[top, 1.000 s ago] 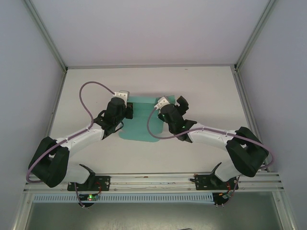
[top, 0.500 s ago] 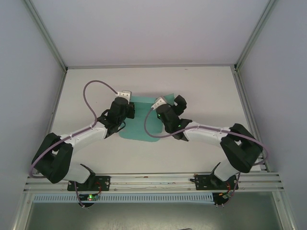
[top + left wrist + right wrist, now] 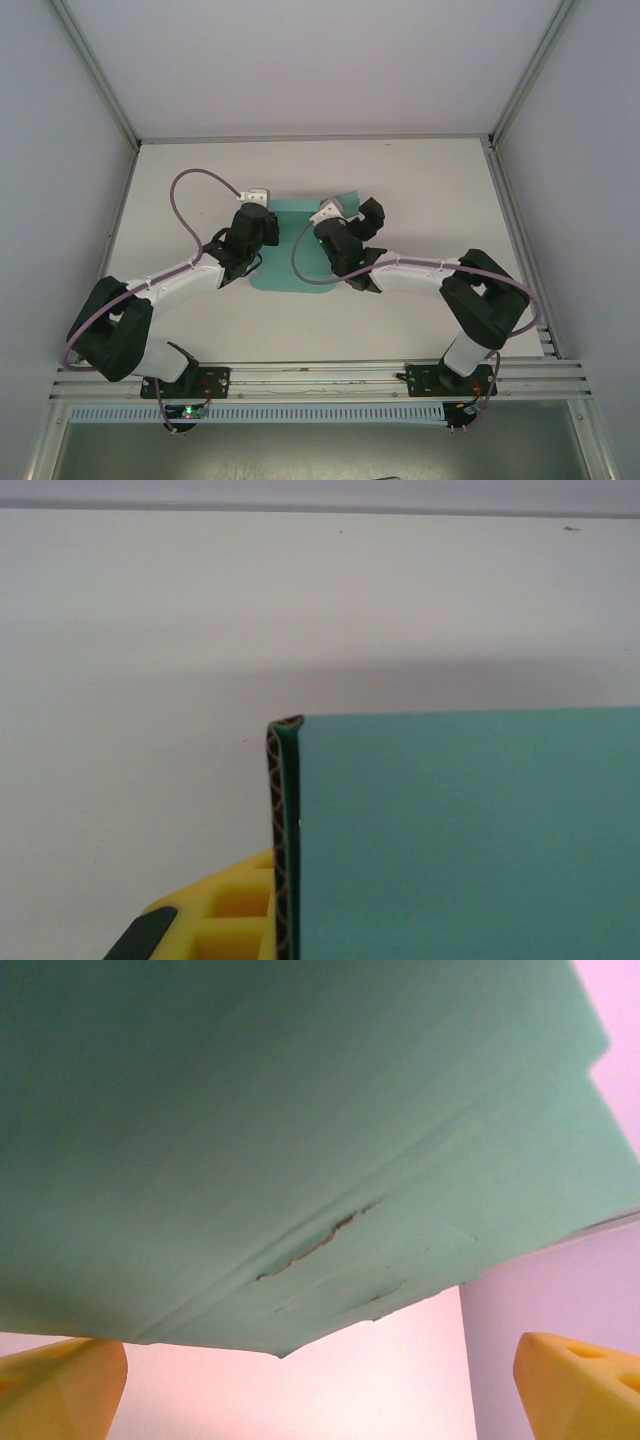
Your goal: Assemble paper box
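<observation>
The paper box (image 3: 288, 262) is a teal-green card sheet lying mostly flat in the middle of the table, between my two grippers. My left gripper (image 3: 270, 232) is at the sheet's left edge. In the left wrist view the left gripper (image 3: 285, 810) is shut on a raised flap of the paper box (image 3: 460, 830), with a yellow finger (image 3: 225, 915) to the left of it. My right gripper (image 3: 358, 215) is at the sheet's far right part. In the right wrist view its yellow fingertips (image 3: 60, 1390) stand wide open under the creased, slightly torn paper box (image 3: 300, 1140); nothing lies between them.
The white table (image 3: 430, 180) is bounded by a metal frame and grey walls on three sides. Purple cables (image 3: 190, 190) loop above both arms. A rail (image 3: 320, 380) with the arm bases runs along the near edge.
The right arm has swung left, its elbow folding in and its gripper coming further over the sheet. The left gripper has shifted slightly and keeps its hold.
</observation>
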You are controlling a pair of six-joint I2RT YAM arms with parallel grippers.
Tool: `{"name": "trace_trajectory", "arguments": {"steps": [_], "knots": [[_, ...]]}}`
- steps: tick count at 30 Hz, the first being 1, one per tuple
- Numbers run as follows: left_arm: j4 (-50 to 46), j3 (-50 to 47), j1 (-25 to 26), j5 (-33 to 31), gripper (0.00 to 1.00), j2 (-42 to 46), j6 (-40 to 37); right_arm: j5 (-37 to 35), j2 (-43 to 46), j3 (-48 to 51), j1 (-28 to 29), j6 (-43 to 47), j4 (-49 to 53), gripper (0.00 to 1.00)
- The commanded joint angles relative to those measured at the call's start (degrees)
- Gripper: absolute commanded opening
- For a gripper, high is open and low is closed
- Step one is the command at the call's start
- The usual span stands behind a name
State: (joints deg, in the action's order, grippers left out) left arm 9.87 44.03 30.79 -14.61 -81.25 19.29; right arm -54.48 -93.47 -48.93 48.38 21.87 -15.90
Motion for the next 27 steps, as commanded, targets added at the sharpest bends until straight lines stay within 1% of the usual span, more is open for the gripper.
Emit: {"name": "trace_trajectory", "arguments": {"steps": [1,3,7,9,11,14,15,18,19,21,24,27], "knots": [[-1.65,0.76,2.41,2.88,0.00,1.08,-0.51,6.68,7.76,2.74,-0.10,-5.16,-2.66,0.98],[-1.76,0.46,2.11,2.66,0.00,1.45,-0.15,11.34,12.17,5.52,-1.47,-6.67,1.59,0.98],[-2.40,0.17,1.33,2.97,0.00,2.15,0.08,18.16,22.45,11.72,-4.35,-9.57,8.53,0.98],[-1.97,-0.24,1.12,4.20,0.00,2.49,-0.12,22.82,27.87,13.86,-8.04,-13.10,11.70,0.98],[-1.50,-0.52,1.01,5.34,0.00,2.76,-0.48,28.98,32.84,15.61,-13.28,-17.20,12.83,0.98],[-1.80,-0.49,0.90,5.99,0.00,3.03,-0.91,39.45,38.78,17.79,-20.74,-20.04,10.74,0.98],[-1.89,-0.51,0.86,6.10,0.00,3.03,-1.00,41.64,40.00,18.16,-22.63,-20.79,9.71,0.98],[-1.46,-0.68,0.81,7.24,0.00,3.19,-0.91,46.80,40.38,17.06,-28.55,-24.47,9.50,0.99],[-1.12,-0.86,0.82,7.46,0.00,3.21,-0.75,50.23,39.49,16.07,-30.61,-25.63,10.07,0.98],[-1.14,-0.75,0.77,7.75,0.00,3.12,-0.72,55.92,37.22,14.48,-32.98,-27.02,10.67,0.98],[-1.12,-0.57,0.78,7.39,0.00,3.20,-0.18,62.53,33.05,12.14,-33.11,-26.76,12.00,0.96],[-1.26,-0.20,0.59,7.17,0.00,2.96,0.59,71.06,29.76,11.45,-32.74,-26.10,11.48,0.95]]}}
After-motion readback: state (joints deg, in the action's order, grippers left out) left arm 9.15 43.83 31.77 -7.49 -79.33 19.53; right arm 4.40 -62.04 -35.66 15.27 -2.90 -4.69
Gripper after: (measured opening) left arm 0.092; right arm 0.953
